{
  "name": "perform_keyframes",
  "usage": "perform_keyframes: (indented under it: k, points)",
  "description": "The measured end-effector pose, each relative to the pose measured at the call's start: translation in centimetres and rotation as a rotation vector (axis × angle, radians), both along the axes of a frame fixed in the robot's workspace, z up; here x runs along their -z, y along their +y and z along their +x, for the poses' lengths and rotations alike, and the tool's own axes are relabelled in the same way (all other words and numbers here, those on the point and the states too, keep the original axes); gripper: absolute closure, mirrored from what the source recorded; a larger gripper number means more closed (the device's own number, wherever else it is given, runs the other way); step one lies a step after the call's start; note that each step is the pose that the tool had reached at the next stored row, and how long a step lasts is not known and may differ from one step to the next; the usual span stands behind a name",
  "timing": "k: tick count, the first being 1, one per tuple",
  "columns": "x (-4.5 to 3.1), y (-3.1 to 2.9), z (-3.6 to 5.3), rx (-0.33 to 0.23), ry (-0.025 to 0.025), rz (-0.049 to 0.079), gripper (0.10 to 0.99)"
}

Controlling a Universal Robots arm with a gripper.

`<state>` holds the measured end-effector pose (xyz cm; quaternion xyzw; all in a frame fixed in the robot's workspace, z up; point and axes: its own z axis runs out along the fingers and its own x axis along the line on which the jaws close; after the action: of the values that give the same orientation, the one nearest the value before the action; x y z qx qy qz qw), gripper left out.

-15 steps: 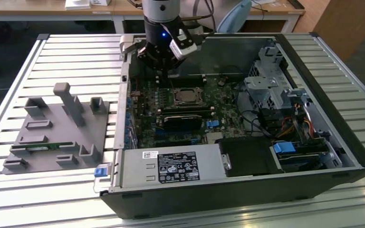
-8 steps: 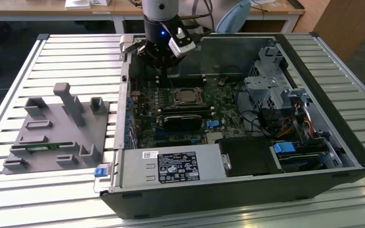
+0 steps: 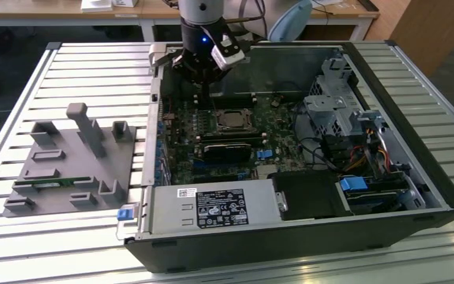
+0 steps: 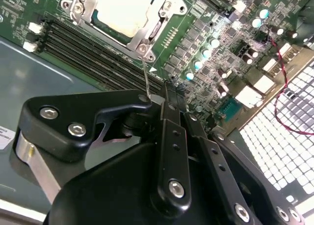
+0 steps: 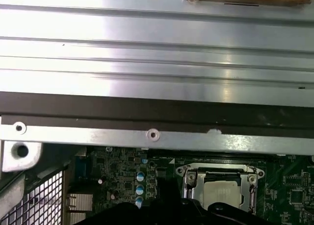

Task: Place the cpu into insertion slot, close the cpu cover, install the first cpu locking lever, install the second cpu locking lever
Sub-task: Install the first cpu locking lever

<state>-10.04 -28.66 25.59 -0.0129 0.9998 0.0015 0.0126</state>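
Observation:
In both wrist views the cpu (image 4: 122,9) (image 5: 223,193) lies flat in the insertion slot, its dull silver top showing through the window of the cpu cover (image 4: 147,36) (image 5: 189,181), which lies down over it. The slot itself is hidden under them. In the exterior view the cpu (image 3: 231,120) sits mid-board, and my gripper (image 3: 203,100) hangs just to its left and behind it. A thin wire locking lever (image 4: 145,73) rises from the cover's corner up to the side of my gripper (image 4: 171,90), whose fingers are pressed together.
The open computer case (image 3: 416,177) lies on a slatted table. Long black memory slots (image 4: 93,53) run beside the socket. A drive cage (image 3: 337,106), a power supply (image 3: 211,207) and red cables (image 4: 279,87) crowd the case. A grey fixture (image 3: 69,160) stands on the exterior view's left.

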Motion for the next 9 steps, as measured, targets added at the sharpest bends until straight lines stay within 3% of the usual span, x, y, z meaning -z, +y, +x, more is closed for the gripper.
perform_keyframes:
  k: [9]
  points:
    - [0.0, 0.0, 0.61, 0.0, -0.0001, 0.0, 0.98]
